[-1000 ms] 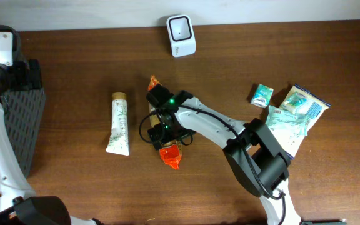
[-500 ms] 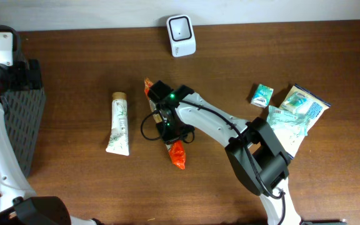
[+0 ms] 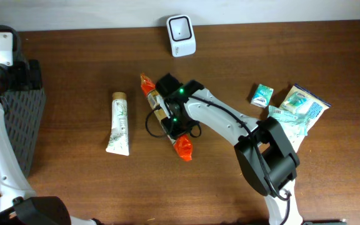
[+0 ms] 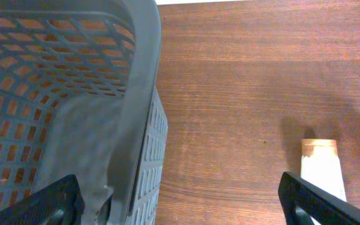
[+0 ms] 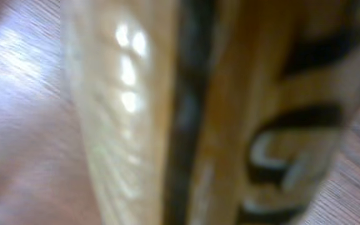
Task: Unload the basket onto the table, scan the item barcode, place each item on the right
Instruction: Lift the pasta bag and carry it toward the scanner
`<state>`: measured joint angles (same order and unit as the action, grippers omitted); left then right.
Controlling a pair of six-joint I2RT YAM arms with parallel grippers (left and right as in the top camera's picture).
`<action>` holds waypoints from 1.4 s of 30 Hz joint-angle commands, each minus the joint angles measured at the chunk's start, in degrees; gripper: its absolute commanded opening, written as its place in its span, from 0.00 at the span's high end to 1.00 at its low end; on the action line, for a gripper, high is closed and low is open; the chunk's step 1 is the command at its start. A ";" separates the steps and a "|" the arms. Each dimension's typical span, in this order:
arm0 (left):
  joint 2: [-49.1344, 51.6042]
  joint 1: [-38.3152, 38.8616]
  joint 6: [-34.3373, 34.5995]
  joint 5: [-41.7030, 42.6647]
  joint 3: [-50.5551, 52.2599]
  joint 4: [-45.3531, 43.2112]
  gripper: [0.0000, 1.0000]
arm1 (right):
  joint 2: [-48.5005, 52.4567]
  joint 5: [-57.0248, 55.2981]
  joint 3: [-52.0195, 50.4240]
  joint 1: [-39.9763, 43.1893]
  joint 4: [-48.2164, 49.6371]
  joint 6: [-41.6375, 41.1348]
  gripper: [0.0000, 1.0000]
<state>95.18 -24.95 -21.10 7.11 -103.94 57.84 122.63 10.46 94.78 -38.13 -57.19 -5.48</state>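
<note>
An orange and gold snack packet [image 3: 182, 148] lies across the middle of the table, and my right gripper [image 3: 167, 116] is shut on its midsection. In the right wrist view the packet [image 5: 230, 112] fills the frame as a gold blur with dark lettering, and no barcode can be made out. The white barcode scanner [image 3: 181, 27] stands at the table's back edge, apart from the packet. My left gripper [image 4: 183, 209] hangs open over the rim of a grey basket [image 4: 139, 94], holding nothing.
A white and green tube [image 3: 119, 123] lies left of the packet, and its cap end [image 4: 322, 167] shows in the left wrist view. A small teal packet [image 3: 261, 94] and white-green pouches [image 3: 295, 111] sit at the right. The grey basket [image 3: 24, 119] stands at the left edge.
My right gripper has shut on the snack packet. The packet has swung so that its lower orange end points more to the right, and it has shifted slightly toward the scanner.
</note>
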 commanded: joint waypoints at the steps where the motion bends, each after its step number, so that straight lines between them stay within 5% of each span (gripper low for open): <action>1: -0.02 -0.35 -0.87 0.42 -0.24 0.07 0.01 | -2.19 -5.16 -2.23 -0.59 3.43 2.29 0.96; 5: -0.02 -0.35 -0.87 0.42 -0.24 0.07 0.01 | -2.16 -5.16 -5.68 -0.92 6.19 2.29 0.90; 6: -0.02 -0.35 -0.87 0.42 -0.24 0.07 0.01 | -2.14 -5.16 -6.01 -0.90 6.23 2.29 0.80; 7: -0.02 -0.35 -0.87 0.42 -0.24 0.07 0.01 | -2.14 -5.16 -6.01 -0.90 6.12 2.27 0.58; 8: -0.02 -0.35 -0.87 0.42 -0.24 0.07 0.01 | -2.32 -5.14 -5.95 -0.83 5.95 2.23 0.52; 17: -0.02 -0.35 -0.87 0.42 -0.24 0.07 0.01 | -3.26 -1.90 -5.33 -1.36 -1.84 -1.49 0.41; 20: -0.02 -0.35 -0.87 0.42 -0.24 0.07 0.01 | -3.26 -1.88 -6.62 -1.18 -0.55 -4.33 0.50; 22: -0.02 -0.35 -0.87 0.42 -0.24 0.07 0.01 | -3.26 -1.51 -6.73 -1.18 0.76 -4.98 0.89; 23: -0.02 -0.35 -0.87 0.42 -0.24 0.07 0.01 | -3.28 -0.44 -6.73 -1.14 1.84 -5.57 0.96; 28: -0.02 -0.35 -0.90 0.42 -0.24 0.07 0.01 | -5.66 7.91 -5.44 1.05 2.62 -2.67 0.96; 39: -0.02 -0.35 -0.87 0.42 -0.24 0.07 0.01 | -25.86 55.43 -5.25 15.80 -4.90 15.82 0.96; 42: -0.02 -0.35 -0.87 0.42 -0.24 0.07 0.01 | -28.52 61.02 -5.25 18.29 -6.16 15.82 0.96</action>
<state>95.18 -24.95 -21.08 7.09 -103.94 57.84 98.87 58.41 88.42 -21.54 -64.03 5.91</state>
